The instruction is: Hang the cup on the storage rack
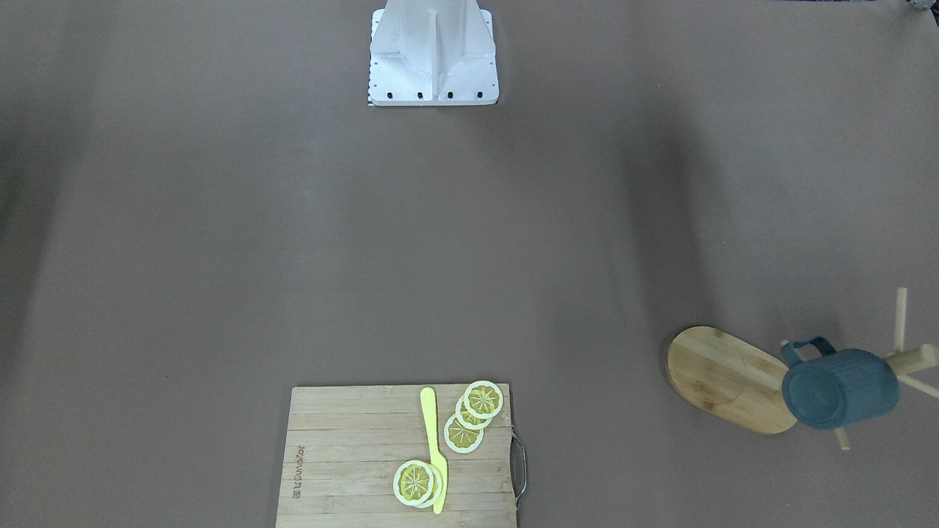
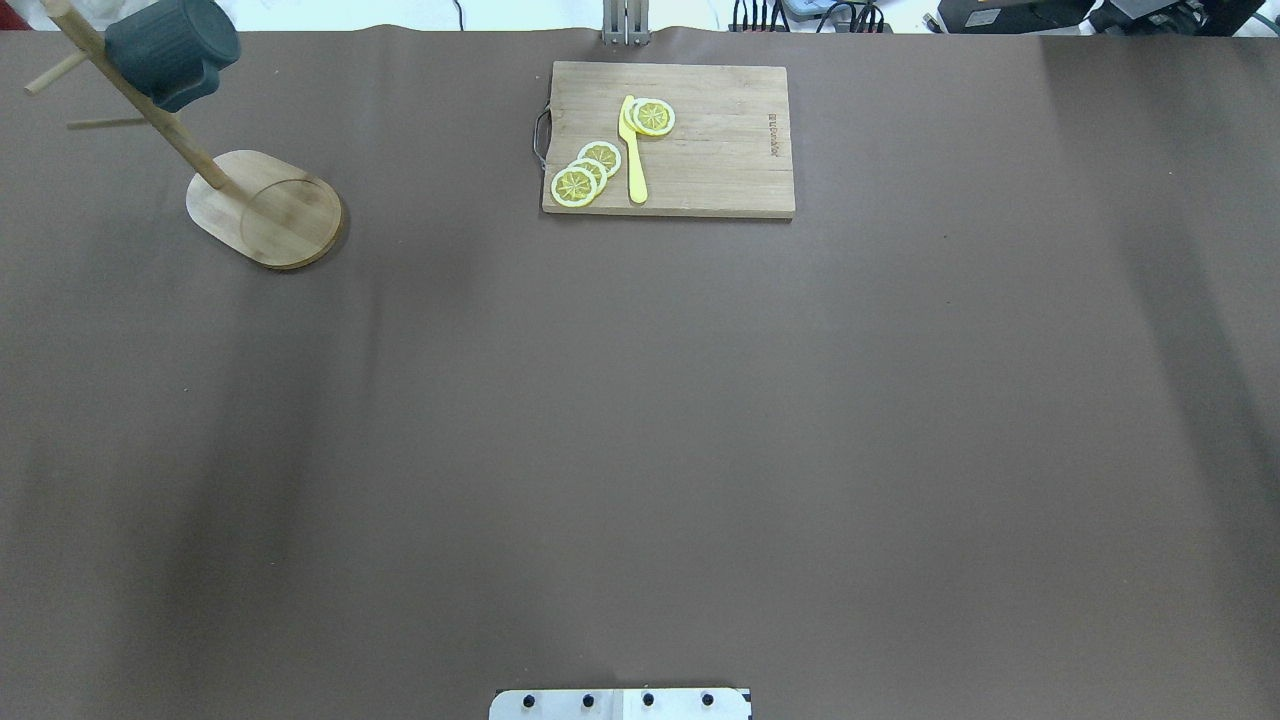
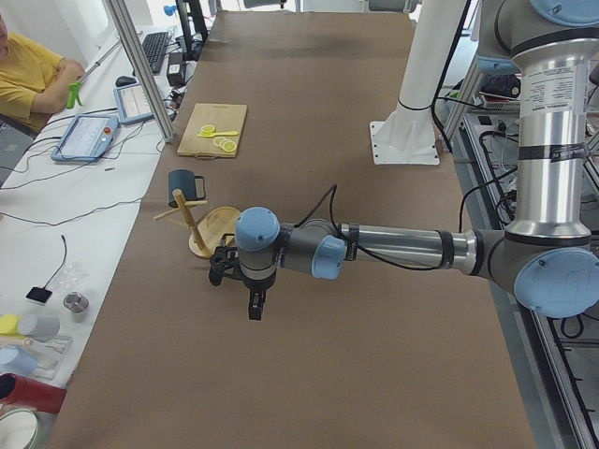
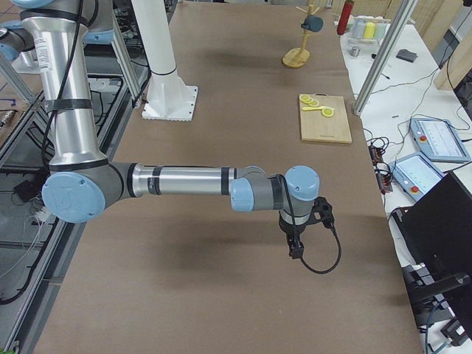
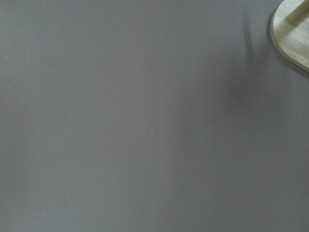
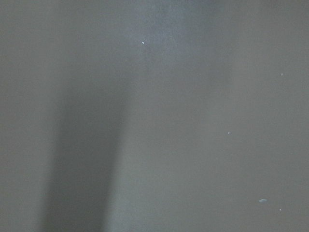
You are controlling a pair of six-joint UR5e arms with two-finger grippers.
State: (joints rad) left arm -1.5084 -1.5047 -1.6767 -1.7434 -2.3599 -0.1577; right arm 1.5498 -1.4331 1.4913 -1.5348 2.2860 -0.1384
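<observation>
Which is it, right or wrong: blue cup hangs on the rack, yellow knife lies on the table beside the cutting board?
Wrong in one respect. The blue cup does hang on the rack, but the yellow knife lies on the cutting board, among the lemon slices, not beside it. The exterior front-facing view shows it.

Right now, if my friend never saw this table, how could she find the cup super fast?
Look at the big brown table and go to its far left corner from the robot's side, where a wooden rack stands on an oval base. The cup hangs on a peg near the top. It is dark blue; everything around it is pale wood.
</observation>
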